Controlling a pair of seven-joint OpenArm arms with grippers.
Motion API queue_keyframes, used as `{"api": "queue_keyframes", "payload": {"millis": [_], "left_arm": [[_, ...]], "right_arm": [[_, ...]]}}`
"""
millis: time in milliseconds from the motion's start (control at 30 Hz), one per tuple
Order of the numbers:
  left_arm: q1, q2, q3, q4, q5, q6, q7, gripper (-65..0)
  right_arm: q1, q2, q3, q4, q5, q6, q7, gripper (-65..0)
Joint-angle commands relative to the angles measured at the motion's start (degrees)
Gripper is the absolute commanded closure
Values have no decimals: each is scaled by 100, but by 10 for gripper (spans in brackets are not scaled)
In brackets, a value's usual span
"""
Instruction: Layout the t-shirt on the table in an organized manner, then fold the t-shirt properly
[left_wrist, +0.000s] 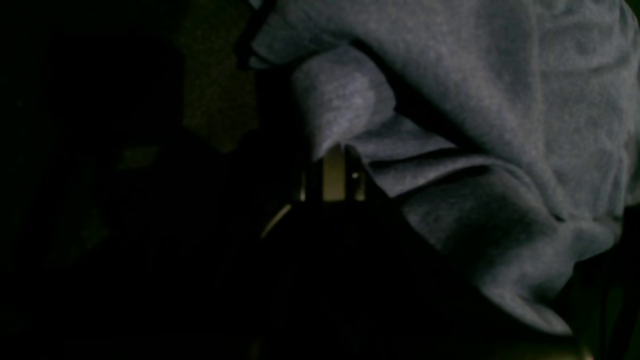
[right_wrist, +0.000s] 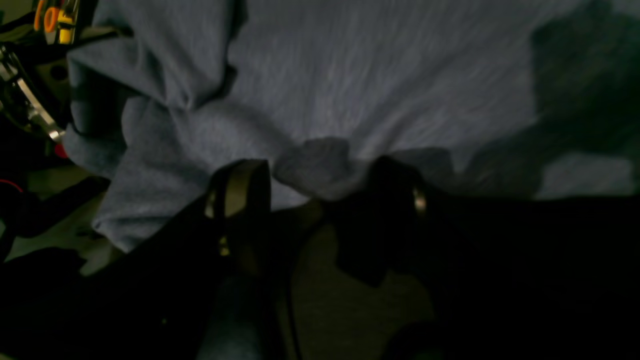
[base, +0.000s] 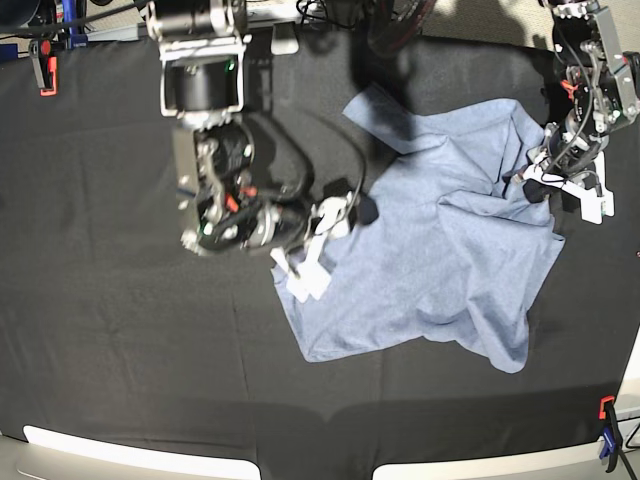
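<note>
Blue-grey t-shirt (base: 440, 250) sprawls mid-frame on the table (base: 120, 350), my left gripper (base: 535, 185) pinching its right edge, my right gripper (base: 330, 230) spread at its left edge.

T-shirt: you see a soft, matt, heathered blue-grey cotton-knit t-shirt (base: 450, 240), creased.
Table: you see a wide table's wrinkled, matt black cloth cover (base: 120, 350).

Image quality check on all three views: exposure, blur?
Left wrist: badly underexposed, only the t-shirt reads. Right wrist: dim, fabric streaked with motion blur, a hard shadow across its right side. Base: evenly lit and sharp, table edges bowed by the wide lens.
</note>
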Motion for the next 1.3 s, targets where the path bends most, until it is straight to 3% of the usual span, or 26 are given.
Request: {"api": "queue_keyframes", "payload": {"millis": [0,167,233,300,333,433,533,667,1067,1267], "left_arm": [[-63,-55,-15,131,-72,-61,-138,0],[-61,-55,-15,131,-70,-83,-133,0],[-59,-55,-17,131,-66,-83,-127,0],[-59,-70,-17,131,9,-81,-107,0],[-61,-79,-17,131,98,-79,-109,0],[-59,-227,-17,131,227,-74,-107,0],[-59,-422,-17,131,205,-48,-85,0],[-59,-575,-17,131,208,87,-28,0],[-59,-590,-17,131,214,96,68,0],[-28,-588,-17,131,461,101,437,0]], "right_arm": [[107,-107,-103,70,175,-22,72,-332],[4,-261,-577,70,144,-68,85,-311],[22,-261,-605,70,26,-68,205,-203],[50,-261,-612,70,-232,-66,448,-41],[66,-261,-592,70,-492,-66,527,0],[98,-261,-450,87,-1246,-68,632,0],[127,-210,-337,153,-1220,-72,575,0],[127,223,-302,306,-1222,-76,424,0],[127,1451,-297,787,-1222,-192,256,0],[127,2002,-101,787,-1506,-245,225,0]]}}
